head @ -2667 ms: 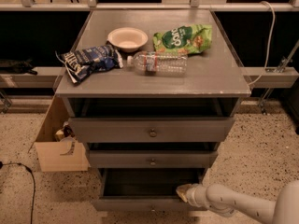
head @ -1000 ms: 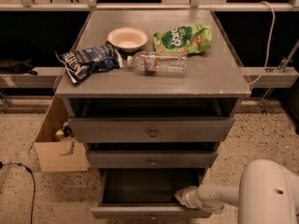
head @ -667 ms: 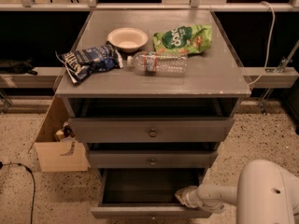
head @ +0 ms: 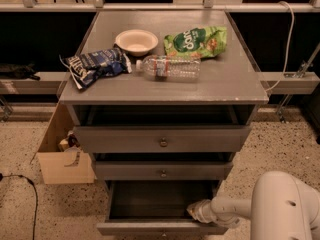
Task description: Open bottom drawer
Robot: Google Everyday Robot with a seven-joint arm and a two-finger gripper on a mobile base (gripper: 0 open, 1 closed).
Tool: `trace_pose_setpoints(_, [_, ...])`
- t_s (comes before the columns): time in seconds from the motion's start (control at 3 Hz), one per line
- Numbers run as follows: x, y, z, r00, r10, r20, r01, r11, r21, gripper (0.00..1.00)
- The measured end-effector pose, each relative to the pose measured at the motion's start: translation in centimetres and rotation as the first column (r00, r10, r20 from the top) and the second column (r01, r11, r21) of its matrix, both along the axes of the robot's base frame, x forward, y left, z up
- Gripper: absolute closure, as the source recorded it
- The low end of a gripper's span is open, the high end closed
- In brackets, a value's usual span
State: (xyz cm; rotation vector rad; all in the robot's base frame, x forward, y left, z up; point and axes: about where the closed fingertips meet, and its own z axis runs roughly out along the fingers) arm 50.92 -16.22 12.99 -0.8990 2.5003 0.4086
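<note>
The bottom drawer [head: 160, 228] of the grey cabinet stands pulled out, its dark inside showing and its narrow front panel at the frame's lower edge. My gripper [head: 196, 211] is at the right end of that drawer, just behind the front panel, at the tip of the white arm [head: 280, 209] that comes in from the lower right. The middle drawer [head: 162, 171] and the top drawer [head: 162, 140] sit above it, each slightly out, each with a round knob.
The cabinet top [head: 235, 84] carries a cream bowl [head: 136, 40], a green snack bag [head: 196, 41], a clear water bottle [head: 169, 67] and a blue chip bag [head: 95, 65]. An open cardboard box [head: 62, 156] stands on the speckled floor at the left, with a black cable [head: 25, 194] nearby.
The bottom drawer has come out toward the camera with my gripper at its right end. The arm's bulky white link now fills the lower right corner.
</note>
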Motion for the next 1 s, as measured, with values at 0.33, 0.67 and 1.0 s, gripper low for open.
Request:
trace_pose_setpoints(0.33, [0.4, -0.3, 0.5, 1.0, -0.003, 0.006, 0.003, 1.0, -0.001, 1.0])
trace_pose_setpoints(0.67, [1.8, -3.0, 4.7, 0.998, -0.03, 0.056, 0.031, 0.999, -0.008, 1.0])
trace_pose_setpoints(1.0, [1.9, -4.1, 6.5, 0.9965, -0.011, 0.083, 0.004, 0.996, 0.089, 1.0])
